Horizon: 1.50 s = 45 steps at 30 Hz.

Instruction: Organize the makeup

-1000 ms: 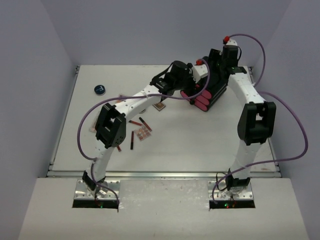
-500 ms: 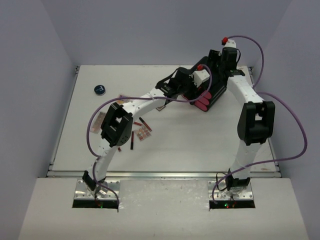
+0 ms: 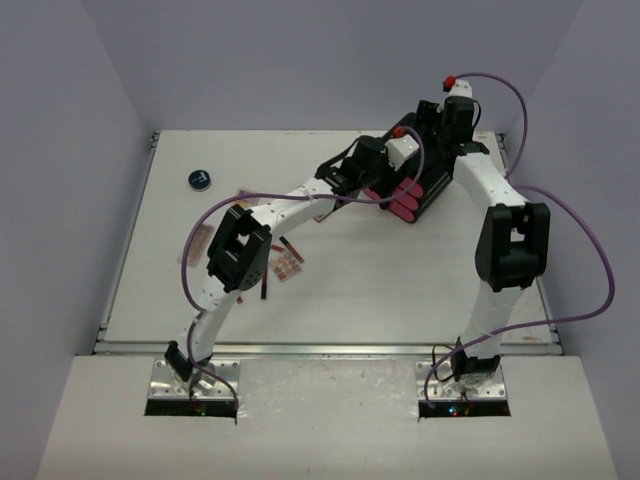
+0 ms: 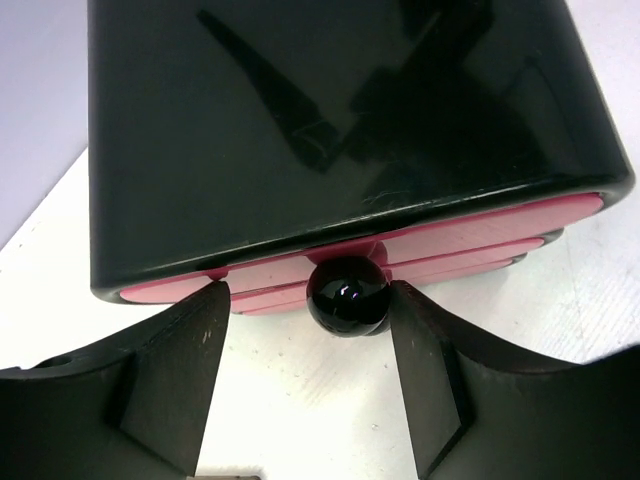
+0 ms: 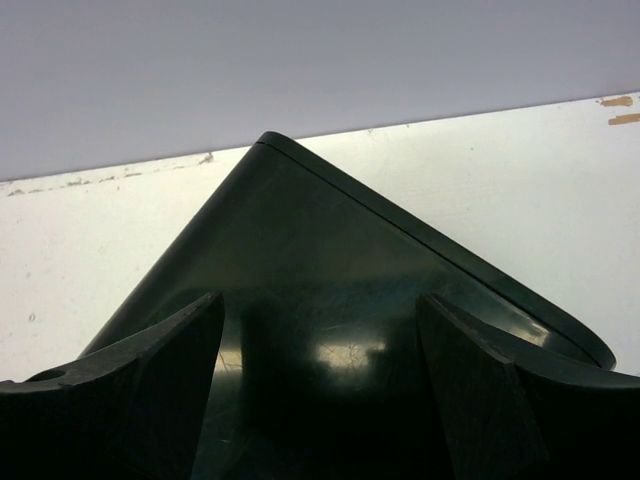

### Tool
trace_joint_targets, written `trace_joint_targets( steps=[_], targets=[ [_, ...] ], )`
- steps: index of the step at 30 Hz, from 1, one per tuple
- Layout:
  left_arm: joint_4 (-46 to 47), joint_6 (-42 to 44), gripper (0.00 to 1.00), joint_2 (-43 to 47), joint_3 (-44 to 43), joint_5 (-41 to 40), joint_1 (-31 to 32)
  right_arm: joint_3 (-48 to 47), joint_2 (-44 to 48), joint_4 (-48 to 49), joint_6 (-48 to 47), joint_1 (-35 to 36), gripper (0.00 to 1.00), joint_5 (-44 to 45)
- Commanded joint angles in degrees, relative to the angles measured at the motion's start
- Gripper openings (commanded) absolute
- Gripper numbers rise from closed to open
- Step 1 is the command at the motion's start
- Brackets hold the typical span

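The black box with pink drawers [image 3: 418, 192] stands at the back right. My left gripper [image 3: 383, 183] is open at its front. In the left wrist view, the gripper [image 4: 308, 300] has a round black drawer knob [image 4: 347, 294] between its fingers, close to the right finger [image 4: 425, 360]. My right gripper [image 3: 436, 122] is open over the box top [image 5: 330, 250], with its fingers spread. Makeup lies at the left: a dark-blue jar [image 3: 200, 179], tan-pink palettes [image 3: 288, 266] [image 3: 196, 240], and thin red and black sticks [image 3: 292, 247] [image 3: 264, 288].
Grey walls close the table at the back and sides. A metal rail [image 3: 330, 348] runs along the near edge. Purple cables loop over both arms. My left arm spans across the makeup from the lower left to the box.
My left arm has lowered its gripper a little at the box's pink drawers. The right gripper has stayed in place on the box top.
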<state>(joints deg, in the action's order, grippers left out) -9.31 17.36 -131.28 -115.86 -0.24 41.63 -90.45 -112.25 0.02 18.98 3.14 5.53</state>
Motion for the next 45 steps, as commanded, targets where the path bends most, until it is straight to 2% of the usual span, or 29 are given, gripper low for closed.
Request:
trace_joint_targets(
  steps=[1,4,6,10,11,13,21,34,40,41,42,44,45],
  targets=[
    [3.3,-1.2,0.62,-1.2,-3.7,-0.1,0.6,2.2,0.1,-4.3,-0.5,0.3,0.8,-0.3],
    [3.7,-1.1,0.6,-2.3,-4.3,-1.3,0.6,2.0,0.2,-4.3,-0.8,0.2,0.81,-0.2],
    [3.8,-1.0,0.52,-2.7,-4.3,-2.3,0.6,1.9,0.3,-4.3,-0.8,0.3,0.81,-0.5],
    [3.8,-1.3,0.26,-2.7,-4.1,-2.8,0.6,2.4,0.6,-4.1,-0.9,0.2,0.81,-1.0],
    [3.7,-1.4,0.13,-2.5,-4.0,-2.9,0.6,2.9,0.7,-3.8,-0.9,0.3,0.81,-1.0],
    [3.5,-1.5,0.0,-2.0,-3.5,-3.2,0.6,3.8,0.8,-3.4,-0.5,0.3,0.81,-0.9],
    [2.4,-1.1,0.0,2.4,2.6,-5.9,0.6,4.5,-0.4,-4.0,0.9,0.3,0.81,-1.1],
    [-0.5,0.8,0.0,17.9,23.1,-6.7,0.6,6.6,0.5,-3.8,1.5,0.3,0.81,-2.3],
    [-0.6,1.2,0.01,20.3,26.2,-6.4,0.5,7.5,1.4,-3.7,1.8,0.4,0.81,-2.9],
    [-1.0,1.2,0.04,20.4,26.1,-6.4,0.6,7.5,1.6,-3.8,1.8,0.4,0.82,-3.0],
    [-1.5,1.1,0.22,20.6,26.1,-6.2,0.6,7.7,1.8,-3.9,1.8,0.4,0.82,-3.2],
    [-2.4,0.7,0.35,21.3,26.6,-5.8,0.6,8.0,2.1,-4.0,1.5,0.4,0.82,-3.3],
    [-2.8,0.6,0.5,21.7,26.7,-5.7,0.5,8.1,2.3,-3.9,1.5,0.3,0.83,-3.4]
  ],
)
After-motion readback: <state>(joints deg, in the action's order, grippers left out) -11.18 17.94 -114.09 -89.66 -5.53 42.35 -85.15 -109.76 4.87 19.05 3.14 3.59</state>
